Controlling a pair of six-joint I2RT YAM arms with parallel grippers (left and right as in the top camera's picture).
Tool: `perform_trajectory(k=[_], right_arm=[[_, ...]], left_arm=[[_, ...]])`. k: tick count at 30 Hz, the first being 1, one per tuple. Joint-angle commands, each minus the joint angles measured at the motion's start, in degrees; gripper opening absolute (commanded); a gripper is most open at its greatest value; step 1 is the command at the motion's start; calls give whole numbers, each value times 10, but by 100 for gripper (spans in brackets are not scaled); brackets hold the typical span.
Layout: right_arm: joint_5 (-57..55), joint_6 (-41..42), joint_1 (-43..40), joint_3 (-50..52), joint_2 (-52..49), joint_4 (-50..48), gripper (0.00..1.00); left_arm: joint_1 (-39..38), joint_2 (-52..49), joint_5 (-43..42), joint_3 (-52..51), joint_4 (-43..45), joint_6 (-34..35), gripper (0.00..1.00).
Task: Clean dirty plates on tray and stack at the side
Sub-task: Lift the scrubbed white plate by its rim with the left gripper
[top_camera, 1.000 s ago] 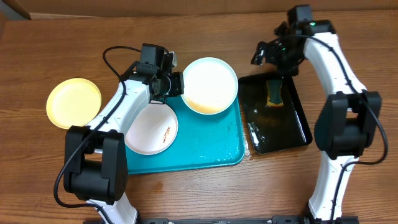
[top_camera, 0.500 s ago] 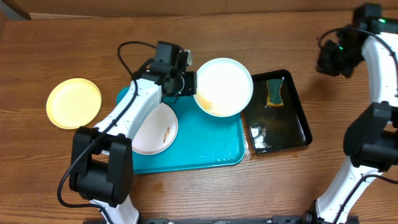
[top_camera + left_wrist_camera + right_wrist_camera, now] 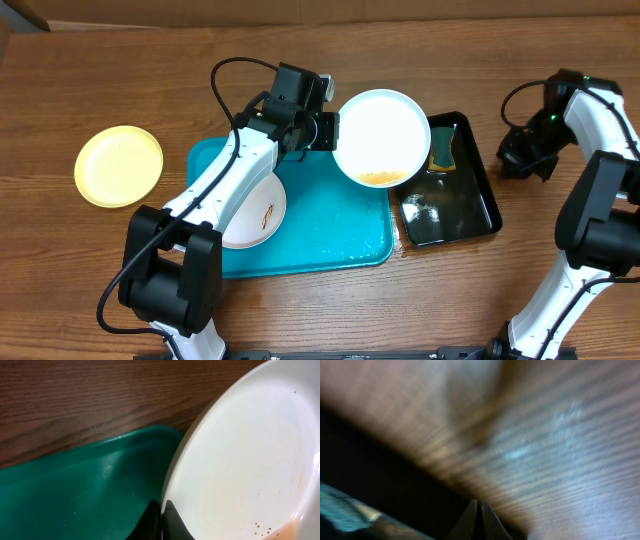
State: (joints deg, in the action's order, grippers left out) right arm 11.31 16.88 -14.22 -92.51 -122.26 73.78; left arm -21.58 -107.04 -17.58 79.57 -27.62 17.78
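Note:
My left gripper (image 3: 330, 131) is shut on the left rim of a white plate (image 3: 382, 135). It holds the plate tilted above the right end of the turquoise tray (image 3: 330, 230) and the black tray (image 3: 470, 205). Orange liquid (image 3: 380, 178) pools at the plate's lower edge. The left wrist view shows the jaws of the left gripper (image 3: 162, 520) pinching the plate's rim (image 3: 250, 460) over the tray (image 3: 90, 490). A second white plate (image 3: 245, 205) with a small smear lies on the tray's left half. A pale yellow plate (image 3: 119, 166) rests on the table at far left. My right gripper (image 3: 513, 163) hangs shut and empty, just right of the black tray.
A green-and-yellow sponge (image 3: 441, 148) lies in the wet black tray, partly under the held plate. The right wrist view is blurred: wood grain (image 3: 560, 450) and a dark tray edge (image 3: 380, 485) below the shut right gripper (image 3: 478, 520). My left arm (image 3: 230, 170) reaches across the tray.
My left arm carried the white plate to the right, from over the tray to partly over the black tray. My right gripper shut and swung away from the sponge to the tray's right side.

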Motion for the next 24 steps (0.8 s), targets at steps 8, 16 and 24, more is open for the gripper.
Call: perform_trajectory(k=[8,16,24], right_arm=[[-8,9,35,48,11,16,4],[-9,9,67,53,11,30,4],[-8,-9,47,20,13,49,5]], left_arm=[[-3,19,2,17,31,-5,4],[-3,19,2,17,40,-5,4],[-4,19,16,17,55,-11,4]])
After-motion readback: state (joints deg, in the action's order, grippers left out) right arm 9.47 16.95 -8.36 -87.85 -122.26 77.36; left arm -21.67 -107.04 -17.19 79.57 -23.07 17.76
